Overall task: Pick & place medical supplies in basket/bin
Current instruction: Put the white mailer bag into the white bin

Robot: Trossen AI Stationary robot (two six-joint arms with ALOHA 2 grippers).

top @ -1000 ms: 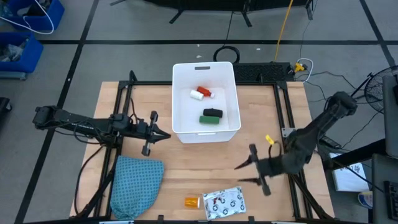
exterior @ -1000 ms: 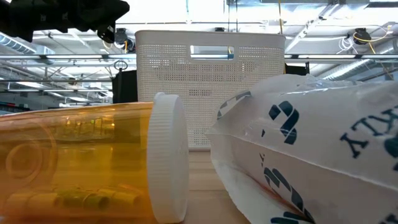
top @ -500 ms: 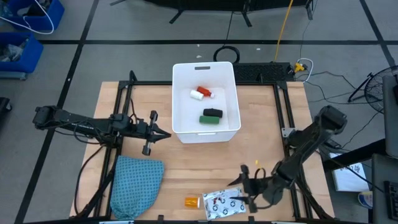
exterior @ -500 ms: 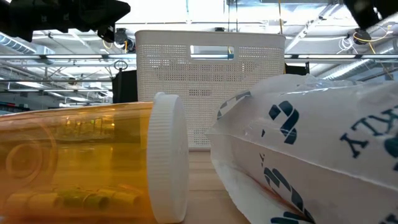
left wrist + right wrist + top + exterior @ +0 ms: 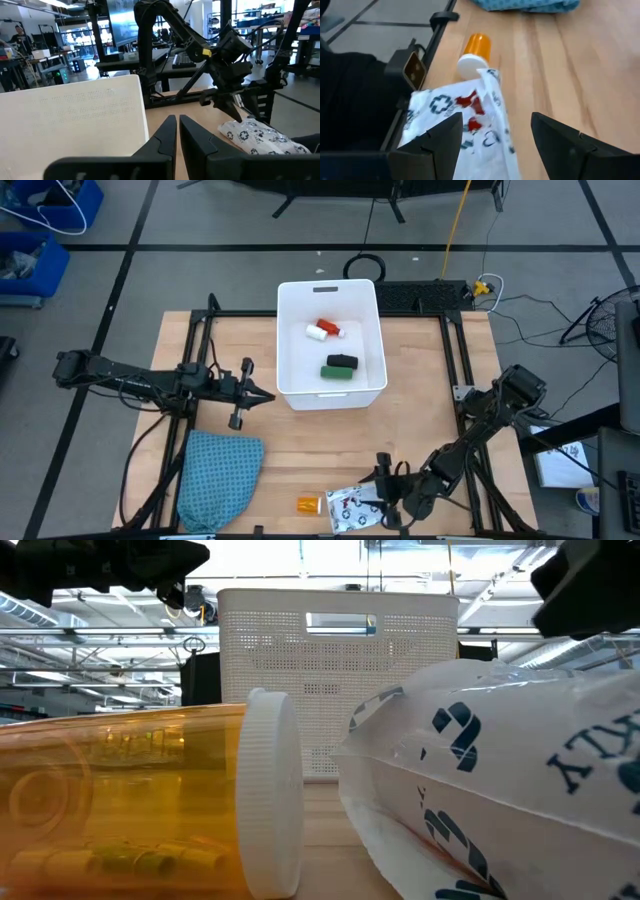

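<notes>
Four supplies already lie in the white bin [image 5: 296, 340]: the red bottle with white cap [image 5: 324, 330], the white roll, the black oblong [image 5: 342, 361] and the green block [image 5: 336, 373]. Two are left out on the bench [image 5: 320, 440], by my reckoning: the orange vial [image 5: 309, 504] and the white black-patterned packet [image 5: 355, 506], lying just beside each other at the near edge, well apart from the bin. I see the white roll on its own, beside the red bottle. The teal cloth [image 5: 217, 476] is none of my business.

My right jaws [image 5: 385, 492] are low at the packet's end, arm folded down and reaching in from the bench's right side. They stand wide apart with nothing between them; in my wrist view the packet [image 5: 465, 117] sits in the gap between my fingers [image 5: 427, 142], the vial [image 5: 475, 50] beyond it. I judge this the approach to a grasp, not yet closed.

My left jaws [image 5: 262, 396] wait beside the bin's left wall, nearly closed and holding nothing
</notes>
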